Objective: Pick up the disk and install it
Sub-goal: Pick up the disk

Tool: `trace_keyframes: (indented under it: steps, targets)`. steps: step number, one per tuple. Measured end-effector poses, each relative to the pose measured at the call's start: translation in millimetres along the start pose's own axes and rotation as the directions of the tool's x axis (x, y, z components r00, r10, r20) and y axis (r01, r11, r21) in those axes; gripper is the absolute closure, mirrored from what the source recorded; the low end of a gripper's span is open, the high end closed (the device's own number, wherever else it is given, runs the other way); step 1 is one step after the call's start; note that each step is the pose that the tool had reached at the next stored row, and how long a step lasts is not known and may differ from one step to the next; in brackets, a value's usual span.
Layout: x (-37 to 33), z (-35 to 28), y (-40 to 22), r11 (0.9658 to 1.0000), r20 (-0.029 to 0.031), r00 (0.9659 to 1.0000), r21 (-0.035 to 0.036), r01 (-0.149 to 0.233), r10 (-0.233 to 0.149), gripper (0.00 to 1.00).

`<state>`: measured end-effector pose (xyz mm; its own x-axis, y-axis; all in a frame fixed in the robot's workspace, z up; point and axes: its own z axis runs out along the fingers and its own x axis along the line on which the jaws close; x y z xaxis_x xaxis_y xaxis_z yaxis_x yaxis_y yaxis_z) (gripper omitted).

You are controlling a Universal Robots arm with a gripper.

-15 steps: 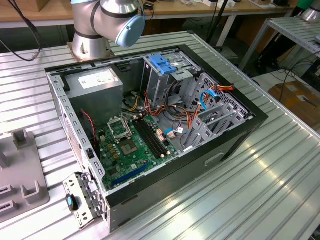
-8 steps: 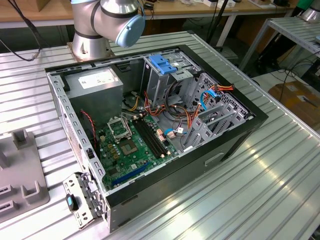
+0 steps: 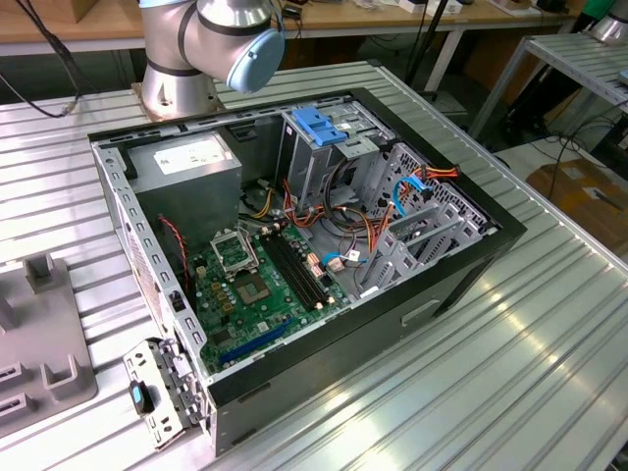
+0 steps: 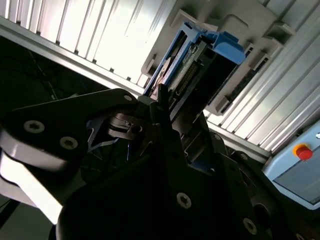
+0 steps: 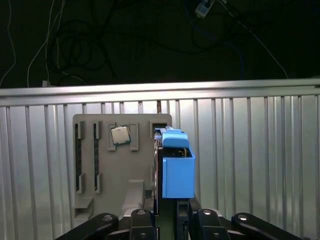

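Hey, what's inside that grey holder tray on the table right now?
A processor chip lies flat in one pocket of the grey holder tray, and the disk is held in the gripper, above the tray. The tool covers one end of the disk.

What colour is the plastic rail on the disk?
Blue. The disk shows it best in the first wrist view.

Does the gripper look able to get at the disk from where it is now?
Yes, it already has it. In the first wrist view the disk is held between the gripper's fingers, above the grey holder.
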<state>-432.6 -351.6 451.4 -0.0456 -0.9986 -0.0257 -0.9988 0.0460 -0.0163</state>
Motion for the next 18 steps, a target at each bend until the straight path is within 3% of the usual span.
trace_keyframes:
  steps: [3, 12, 18]
  targets:
    - [-0.1, -3.9, -0.1, 1.0, 0.0, 1.0, 0.0, 0.0, 0.0, 0.65]
    - [-0.1, -6.0, -0.1, 1.0, 0.0, 1.0, -0.0001, 0.0, 0.0, 0.65]
    - [-0.4, -14.1, -0.2, 1.0, 0.0, 1.0, 0.0, 0.0, 0.0, 0.65]
